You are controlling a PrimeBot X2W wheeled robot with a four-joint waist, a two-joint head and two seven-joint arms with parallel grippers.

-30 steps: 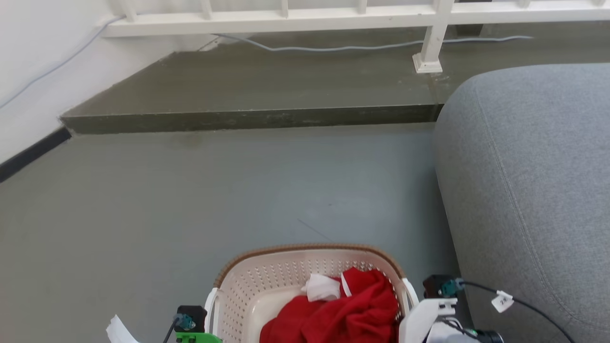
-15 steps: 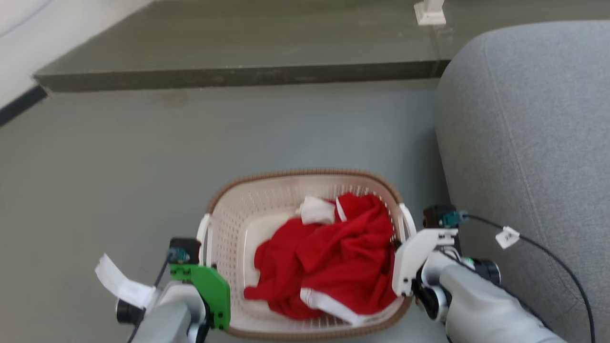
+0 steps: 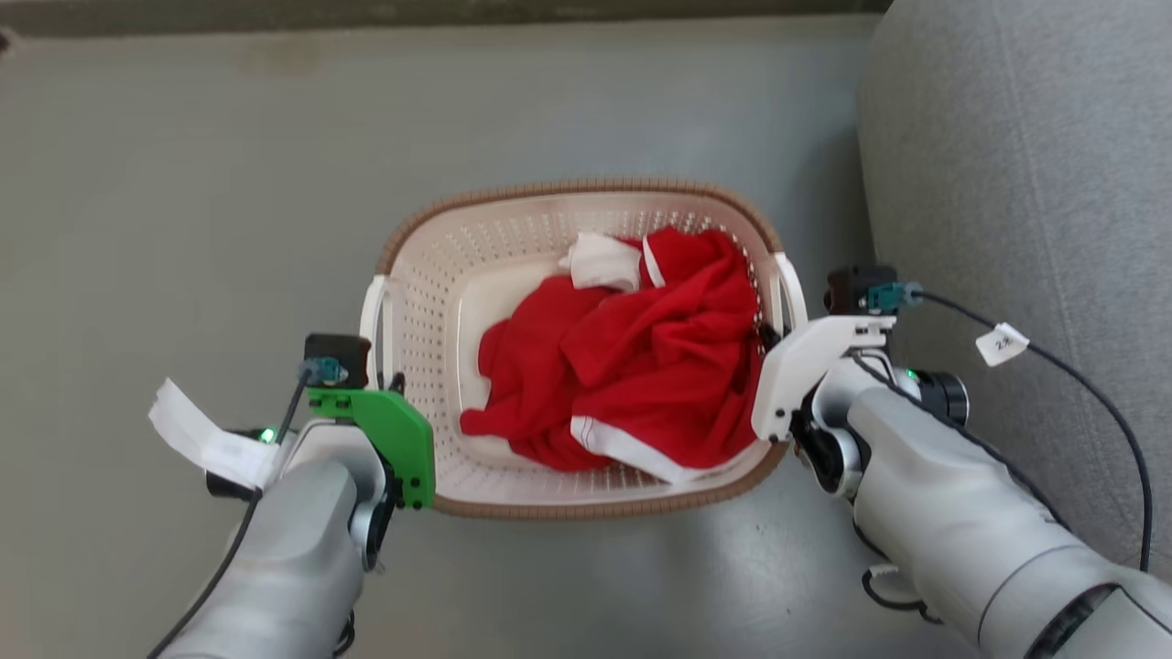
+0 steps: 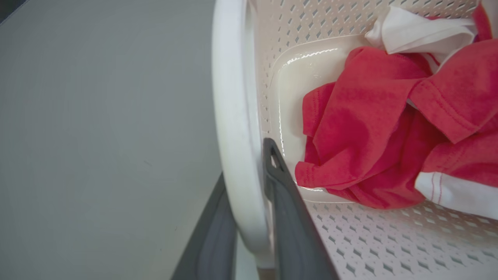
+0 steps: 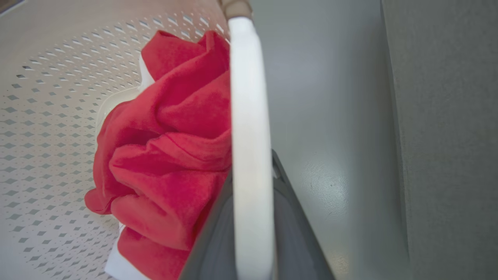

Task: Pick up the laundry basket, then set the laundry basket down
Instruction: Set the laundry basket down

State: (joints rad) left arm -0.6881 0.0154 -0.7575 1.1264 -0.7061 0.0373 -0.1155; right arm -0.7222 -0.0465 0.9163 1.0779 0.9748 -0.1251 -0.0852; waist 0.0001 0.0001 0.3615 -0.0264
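Basket [image 3: 586,188]: cream, perforated, brown rim. In the head view it is seen from above at mid-frame, over the grey floor [image 3: 183,229] and between the two arms. Cannot tell whether its base touches the floor.

Contents: a crumpled red garment [image 3: 659,366] with white trim, piled against the right wall. A small white cloth [image 3: 604,261] lies at the garment's far edge. The left part of the bottom is bare.

Left gripper [image 4: 249,167]: narrow, one dark finger on each side of the left handle [image 4: 233,97], clamped on it. The inner finger runs inside the basket wall, near the garment but apart from it. A green plate [image 3: 389,439] on that wrist overlaps the near-left rim in the head view.

Right gripper [image 5: 252,167]: narrow as well, fingers pinching the right handle [image 5: 249,97]. The inner finger is against the red cloth, the outer one on the floor side.

Surroundings:
- A grey sofa [image 3: 1007,183] runs along the robot's right, near the basket.
- A slim strip of floor separates the right handle from the sofa. The right wrist sits in it.
- That wrist's black cable [image 3: 1080,384], with a paper tag [image 3: 1001,343], arcs in front of the sofa.
- A dark step edge [image 3: 366,7] crosses the top of the head view, well apart from the far rim.

Open floor: ahead of the basket, to its left, and on the near side between the forearms.
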